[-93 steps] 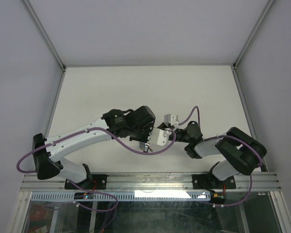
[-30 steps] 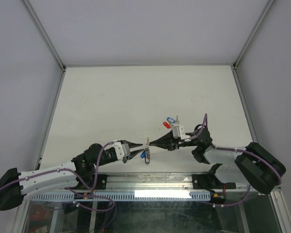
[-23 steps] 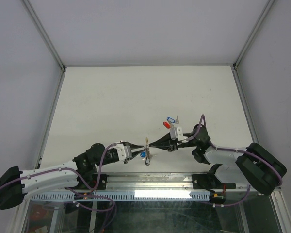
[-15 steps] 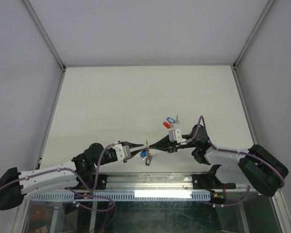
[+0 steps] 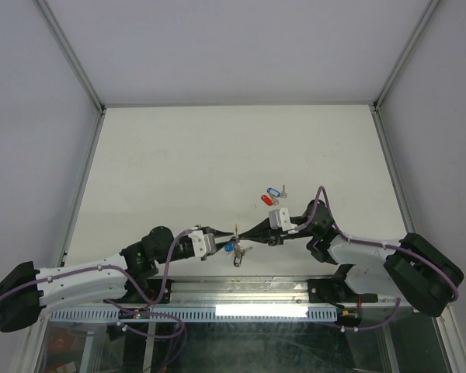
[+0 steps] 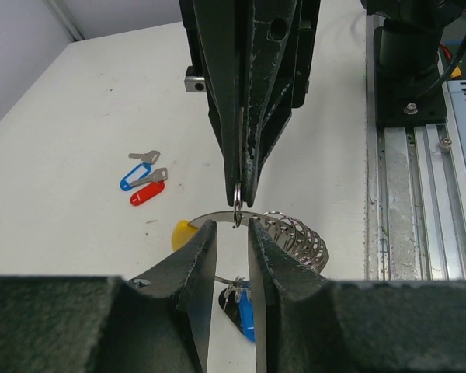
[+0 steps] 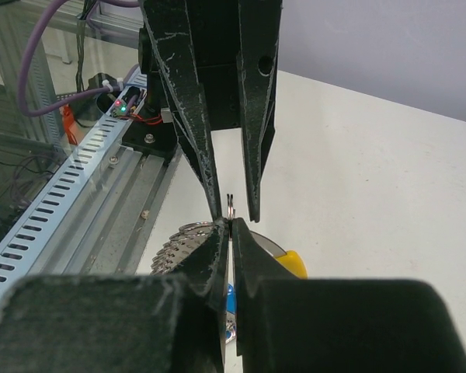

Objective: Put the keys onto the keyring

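Right gripper (image 6: pixel 238 196) clenches a wire loop (image 6: pixel 238 207) just above the keyring (image 6: pixel 295 235); left gripper (image 6: pixel 231 226) gapes empty beside it. Keyring seems light, springy, slippery: pinch its bare arc. Loose keys (image 6: pixel 144 172) lie beyond it.

A white tabletop (image 5: pixel 217 148) fills the middle of the overhead view. Pale grey wall panels (image 5: pixel 31 116) box it in at left, right and top, joined by slim aluminium posts (image 5: pixel 70 54). Along the bottom edge run a silvery metal rail (image 5: pixel 241 289), a slotted cable duct (image 5: pixel 78 314), and glass (image 5: pixel 295 346) below a bright light strip (image 5: pixel 260 311).
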Robot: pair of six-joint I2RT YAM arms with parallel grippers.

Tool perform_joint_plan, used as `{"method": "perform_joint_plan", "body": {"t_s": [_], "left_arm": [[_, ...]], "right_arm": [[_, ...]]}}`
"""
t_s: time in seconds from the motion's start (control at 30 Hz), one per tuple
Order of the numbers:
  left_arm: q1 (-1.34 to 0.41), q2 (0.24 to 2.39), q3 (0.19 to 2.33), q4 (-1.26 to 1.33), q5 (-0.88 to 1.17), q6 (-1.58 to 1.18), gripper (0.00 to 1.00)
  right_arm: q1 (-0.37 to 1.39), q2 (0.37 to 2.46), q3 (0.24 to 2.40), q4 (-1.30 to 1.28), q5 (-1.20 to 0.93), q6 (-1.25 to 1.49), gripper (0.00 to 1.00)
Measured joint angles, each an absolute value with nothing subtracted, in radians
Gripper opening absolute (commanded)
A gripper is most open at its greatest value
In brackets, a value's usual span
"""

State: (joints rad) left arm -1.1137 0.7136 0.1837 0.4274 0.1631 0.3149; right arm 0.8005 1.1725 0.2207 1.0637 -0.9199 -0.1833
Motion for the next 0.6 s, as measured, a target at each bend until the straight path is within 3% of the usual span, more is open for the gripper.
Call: {"method": "perform_joint_plan", "body": {"t_s": [0.4,0.6], "left_arm": [[-1.114,0.738,0.209,0.456,0.184,0.333,0.19],[-1.114,0.741,0.209,0.445,0.190,0.333,0.25]], "right_arm": [[0.809,1.172,0.231,1.028,-0.915,-0.198,0.03],[0.813,1.166,0.232,1.021,-0.901,-0.204,0.03]]}}
